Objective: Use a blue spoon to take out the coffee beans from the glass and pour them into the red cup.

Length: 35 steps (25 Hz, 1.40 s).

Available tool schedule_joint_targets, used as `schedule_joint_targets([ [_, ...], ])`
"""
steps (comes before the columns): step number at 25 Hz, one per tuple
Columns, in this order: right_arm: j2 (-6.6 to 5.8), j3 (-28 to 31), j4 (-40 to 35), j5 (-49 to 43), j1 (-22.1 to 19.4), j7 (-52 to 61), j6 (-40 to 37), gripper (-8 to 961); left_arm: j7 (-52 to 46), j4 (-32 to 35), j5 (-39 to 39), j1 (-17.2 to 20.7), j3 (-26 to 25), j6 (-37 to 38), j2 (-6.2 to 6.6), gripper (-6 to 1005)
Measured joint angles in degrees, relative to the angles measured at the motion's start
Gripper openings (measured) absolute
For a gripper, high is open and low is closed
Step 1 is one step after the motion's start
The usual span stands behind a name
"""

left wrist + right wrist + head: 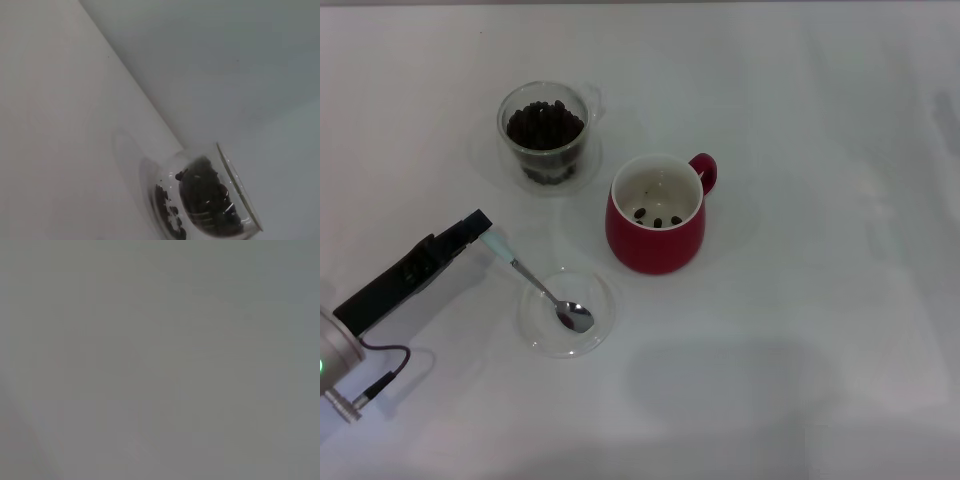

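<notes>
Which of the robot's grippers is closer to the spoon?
The left gripper: it sits at the blue spoon handle's end. The right gripper appears in no view.

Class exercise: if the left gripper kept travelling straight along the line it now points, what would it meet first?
The left gripper points across the blue spoon it holds, so it would probably first meet the glass of coffee beans. Depth is uncertain.
</notes>
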Motion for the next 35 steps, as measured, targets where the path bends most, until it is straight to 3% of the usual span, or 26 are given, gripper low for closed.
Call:
schedule_joint_targets([
  [6,0.0,0.6,0.1,0.0,0.0,0.0,0.2,868,-0.1,0.0,-0.1,-0.6,0.0,-0.2,0.0,130],
  [14,-0.06,2.0,0.2,0.0,-0.5,0.0,0.3,868,0.3,0.2,-0.1,-2.0,0.0,-0.3,-0.03,282],
  [21,-0.09,2.0,0.3,0.0,-0.5,0.1,0.3,868,0.5,0.2,-0.3,-2.5,0.5,-0.4,-0.24,498],
  [25,-0.09,2.1,0.5,0.0,-0.5,0.1,0.2,868,1.4,0.6,-3.0,-0.6,0.1,-0.4,0.63,563],
  [27,-0.09,2.1,0.6,0.0,-0.5,0.1,0.3,868,6.5,0.8,-7.8,1.3,0.1,-0.4,1.59,564],
  [31,-0.09,2.1,0.6,0.0,-0.5,0.1,0.3,868,16.6,1.6,-13.4,3.1,0.1,-0.4,2.25,565],
  [33,-0.09,2.2,0.6,0.0,-0.5,0.1,0.4,868,24.2,1.9,-16.9,3.9,-0.3,-1.0,2.27,575],
  [35,-0.09,2.1,0.6,0.1,-0.5,0.1,1.1,868,35.2,1.7,-21.6,5.0,-2.2,-2.4,1.38,584],
])
